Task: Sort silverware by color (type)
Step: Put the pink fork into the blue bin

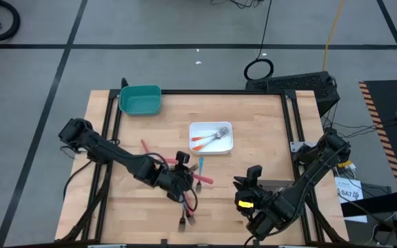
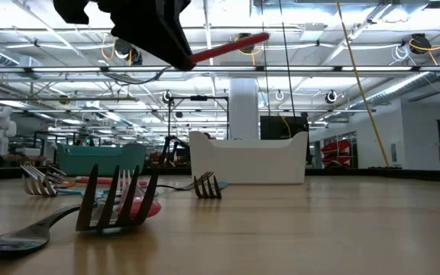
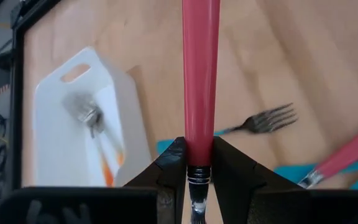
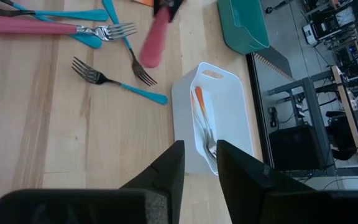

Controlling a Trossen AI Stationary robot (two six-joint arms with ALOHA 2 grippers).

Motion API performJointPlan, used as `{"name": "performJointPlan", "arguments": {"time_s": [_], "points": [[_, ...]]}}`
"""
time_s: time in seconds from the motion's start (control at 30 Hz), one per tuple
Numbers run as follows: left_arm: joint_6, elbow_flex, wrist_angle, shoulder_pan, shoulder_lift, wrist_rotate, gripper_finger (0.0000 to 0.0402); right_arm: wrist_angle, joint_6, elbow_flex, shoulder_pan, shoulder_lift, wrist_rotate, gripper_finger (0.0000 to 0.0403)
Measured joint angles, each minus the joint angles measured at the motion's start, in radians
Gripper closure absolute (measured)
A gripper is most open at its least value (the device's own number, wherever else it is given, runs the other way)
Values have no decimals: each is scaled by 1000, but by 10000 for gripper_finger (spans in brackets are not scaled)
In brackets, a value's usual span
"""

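Note:
My left gripper [image 1: 183, 172] hangs above the middle of the table, shut on a pink-handled fork [image 2: 228, 47] that is lifted well clear. Under and around it lie loose pieces of silverware: a pink fork [image 4: 42, 26], teal-handled forks [image 4: 123, 84] and more forks [image 1: 186, 220] toward the near edge. A white tray [image 1: 211, 136] holds orange-handled forks [image 4: 199, 102]. My right gripper [image 4: 201, 162] waits at the near right, open, nothing between its fingers, pointing over the white tray. My left gripper pinches the pink fork's handle [image 3: 199, 152] between its two fingers, right where the plastic meets the metal neck. The handle runs on straight ahead of the fingertips, along the line of the fingers. In the low view it sticks out nearly level, high above the wood.
A teal tray [image 1: 140, 100] stands at the far left corner. A black frame [image 1: 291, 117] borders the tabletop. Bare wood [image 1: 253, 155] lies to the right of the white tray and in the near right part.

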Motion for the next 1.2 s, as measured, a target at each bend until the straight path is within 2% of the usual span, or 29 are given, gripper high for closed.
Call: {"name": "performJointPlan", "arguments": {"time_s": [0.17, 0.33, 0.5, 0.67, 0.77, 0.93, 1.2], "points": [[-4, 0, -93, 85, -68, 2, 332, 0, 0, 0, 1, 0, -19, 314], [6, 0, -143, 166, -117, 62, 332, -8, -7, 0, 2, 0, -41, 314], [59, 0, -175, 242, -127, 134, 332, -8, -41, 0, 2, 0, -50, 314], [82, 0, -258, 333, -125, 144, 332, -13, -82, 0, 1, 0, -48, 314], [84, 0, -310, 396, -137, 184, 332, -16, -113, 0, 1, 0, -46, 314], [102, -11, -345, 495, -162, 248, 332, -22, -162, 0, 1, 0, 11, 314], [237, -28, -330, 706, -191, 370, 332, -88, -169, 0, -6, 0, 61, 314]]}}
